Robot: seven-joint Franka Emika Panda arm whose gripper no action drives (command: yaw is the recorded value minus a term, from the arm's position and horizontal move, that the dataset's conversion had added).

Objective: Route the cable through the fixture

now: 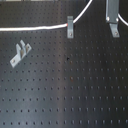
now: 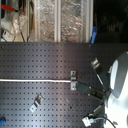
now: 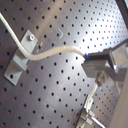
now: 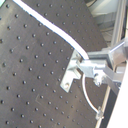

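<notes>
The white cable (image 1: 35, 27) comes in from the first exterior view's left and reaches the middle fixture (image 1: 70, 26), then curves up and off the top edge. In the first wrist view the cable (image 3: 55, 51) crosses the top of that fixture (image 3: 21, 59) and passes between the fingers of my gripper (image 3: 89, 59), which is shut on it. The second wrist view shows the cable (image 4: 45, 22) running to the gripper (image 4: 89, 59) just above the fixture (image 4: 69, 80). In the second exterior view the gripper (image 2: 91, 90) sits just beside the fixture (image 2: 74, 81), toward the second exterior view's right.
A second metal fixture (image 1: 20, 53) stands on the black perforated board (image 1: 75, 90) toward the first exterior view's left. A grey upright piece (image 1: 113, 19) is at the first exterior view's upper right. The arm's white body (image 2: 119, 85) fills the second exterior view's right.
</notes>
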